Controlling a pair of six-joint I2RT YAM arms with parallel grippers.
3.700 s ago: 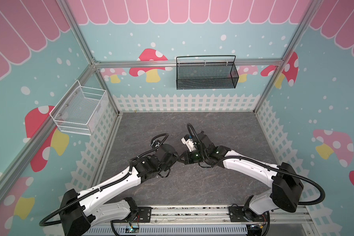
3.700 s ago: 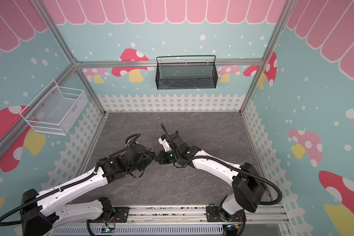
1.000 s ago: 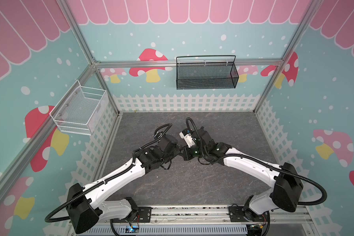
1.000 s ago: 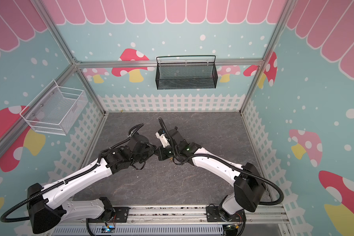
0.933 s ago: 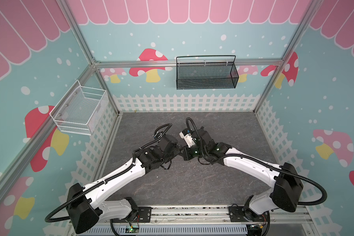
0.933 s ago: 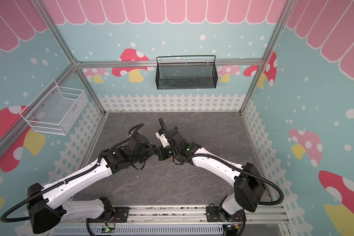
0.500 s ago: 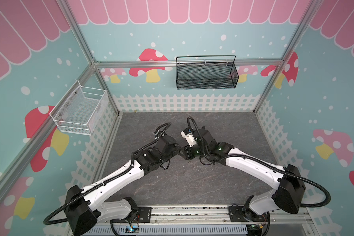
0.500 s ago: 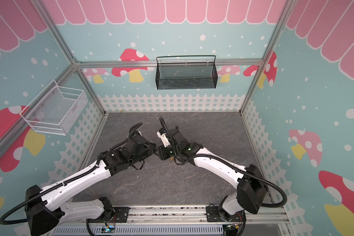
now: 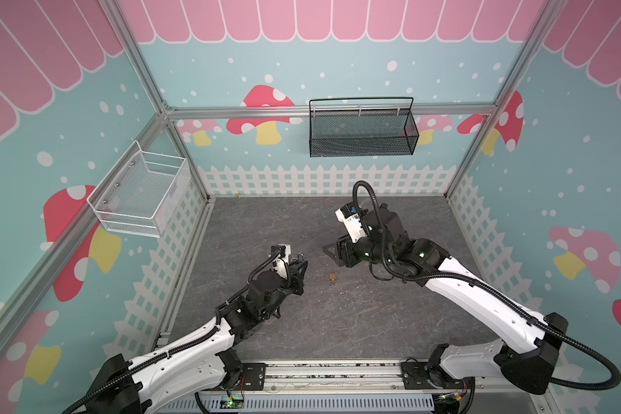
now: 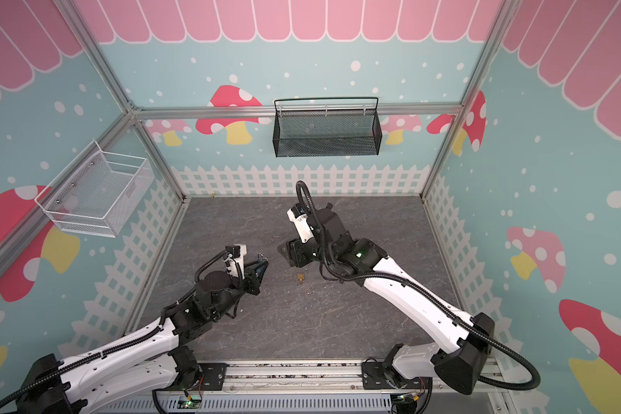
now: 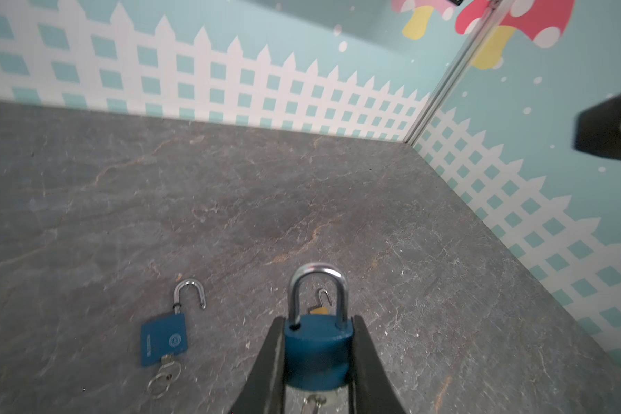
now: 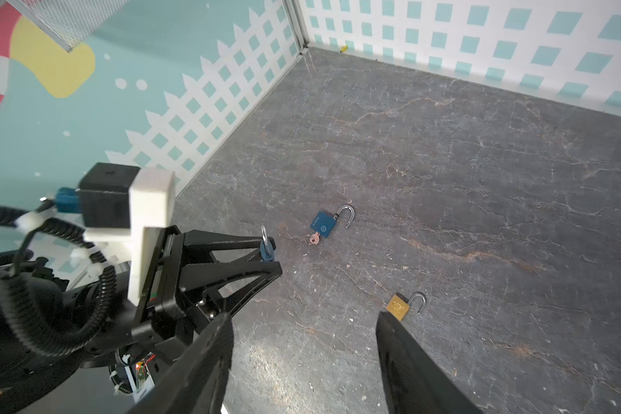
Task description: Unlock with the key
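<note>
My left gripper (image 11: 318,320) is shut on a blue padlock (image 11: 316,351) and holds it by the body above the floor. Both legs of its silver shackle (image 11: 318,283) reach the body. A key (image 11: 314,399) sticks out of the padlock's underside, between my left fingers. In both top views the left gripper (image 9: 302,264) (image 10: 262,263) is left of centre. My right gripper (image 12: 303,317) is open and empty, clear of the padlock, which also shows in the right wrist view (image 12: 267,251). It hangs right of centre in the top left view and a little left of centre in the top right view.
A second blue padlock (image 11: 164,338) (image 12: 323,224) lies on the grey floor with its shackle open and a key with a ring in it. A small brass padlock (image 9: 332,276) (image 10: 301,276) (image 12: 398,306) lies open between the two grippers. A black basket (image 9: 361,132) and a white basket (image 9: 140,195) hang on the walls.
My right gripper has opened, let go at the padlock's key and drawn back to the right. My left gripper has pulled back a little with the padlock still in it.
</note>
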